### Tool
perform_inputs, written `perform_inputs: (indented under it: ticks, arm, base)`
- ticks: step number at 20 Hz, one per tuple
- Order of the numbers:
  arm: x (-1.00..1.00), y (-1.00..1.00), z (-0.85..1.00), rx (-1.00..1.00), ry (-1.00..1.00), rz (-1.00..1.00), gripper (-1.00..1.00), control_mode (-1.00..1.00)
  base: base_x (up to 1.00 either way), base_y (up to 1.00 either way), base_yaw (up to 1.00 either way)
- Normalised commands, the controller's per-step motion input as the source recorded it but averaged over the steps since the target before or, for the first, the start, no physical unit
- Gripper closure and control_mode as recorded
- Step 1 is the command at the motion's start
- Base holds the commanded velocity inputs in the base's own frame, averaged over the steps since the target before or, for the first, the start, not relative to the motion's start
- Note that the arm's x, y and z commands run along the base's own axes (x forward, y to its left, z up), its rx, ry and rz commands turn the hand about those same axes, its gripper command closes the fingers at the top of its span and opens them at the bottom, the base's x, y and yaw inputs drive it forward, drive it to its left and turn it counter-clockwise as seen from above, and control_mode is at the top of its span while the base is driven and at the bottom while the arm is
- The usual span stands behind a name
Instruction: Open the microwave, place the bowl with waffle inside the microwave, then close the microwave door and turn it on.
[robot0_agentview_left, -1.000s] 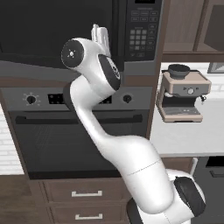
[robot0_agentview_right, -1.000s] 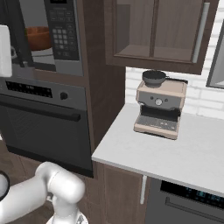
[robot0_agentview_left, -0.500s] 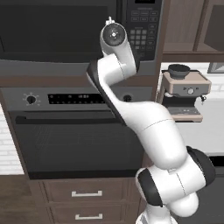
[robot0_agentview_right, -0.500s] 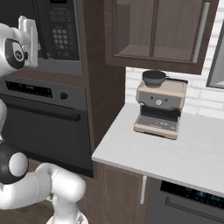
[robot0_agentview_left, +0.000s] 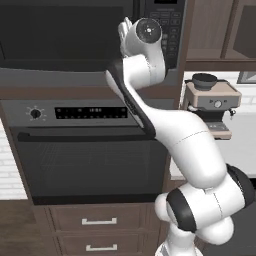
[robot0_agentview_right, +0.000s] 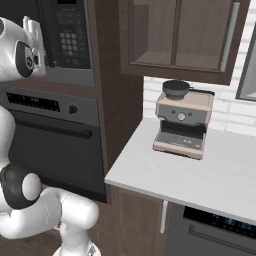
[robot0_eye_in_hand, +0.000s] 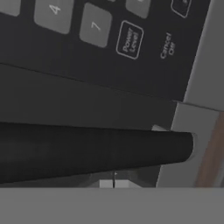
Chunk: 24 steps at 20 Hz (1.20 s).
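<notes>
One step appears left, by my reading: the microwave door (robot0_agentview_left: 65, 35) sits flush and closed, so what remains is pressing the start control on the keypad panel (robot0_agentview_left: 165, 30).

Taking the keypad panel as landmark: the tool (robot0_agentview_left: 125, 31) is raised just to its left, close in front of the microwave (robot0_agentview_left: 90, 45). In the right base view the tool (robot0_agentview_right: 34, 31) stands just short of the keypad panel (robot0_agentview_right: 72, 30). The jaws are pressed together, nothing between them, which suits poking a button with a single blunt point.

Hand view: keys "4", "7", "Power Level" (robot0_eye_in_hand: 130, 39) and "Cancel/Off" (robot0_eye_in_hand: 166, 45) lie above the fingertips (robot0_eye_in_hand: 114, 183). A dark bar, seemingly the handle (robot0_eye_in_hand: 92, 151), crosses just below the keypad panel.

The bowl with waffle cannot be seen through the dark window; presumably it is inside.

Notes for doing it well:
- Locate the start key first; it is not legible here.
- Keep off Cancel/Off, adjacent to the likely target.
- Approach square to the keypad panel, press briefly, avoid snagging the handle.

The coffee machine (robot0_agentview_right: 182, 122) on the counter (robot0_agentview_right: 200, 170) is well right of the keypad panel, no obstruction.
</notes>
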Motion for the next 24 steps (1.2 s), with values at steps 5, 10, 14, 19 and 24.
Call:
perform_inputs:
  ticks: [5, 10, 14, 19, 24]
  arm:
    - [0.10, -0.06, -0.47, 0.00, 0.03, 0.23, 1.00, -1.00]
    - [-0.25, -0.02, -0.53, 0.00, 0.00, 0.18, 1.00, -1.00]
    - [-0.93, -0.30, -0.02, 0.05, -0.11, 0.15, 1.00, -1.00]
    - [-1.00, -0.42, 0.42, 0.02, -0.15, 0.08, 1.00, -1.00]
    - [-0.79, -0.77, 0.20, 0.01, -0.02, 0.00, 1.00, -1.00]
  base:
    - [0.00, 0.00, 0.00]
    - [0.00, 0.00, 0.00]
    - [0.00, 0.00, 0.00]
    - [0.00, 0.00, 0.00]
    - [0.00, 0.00, 0.00]
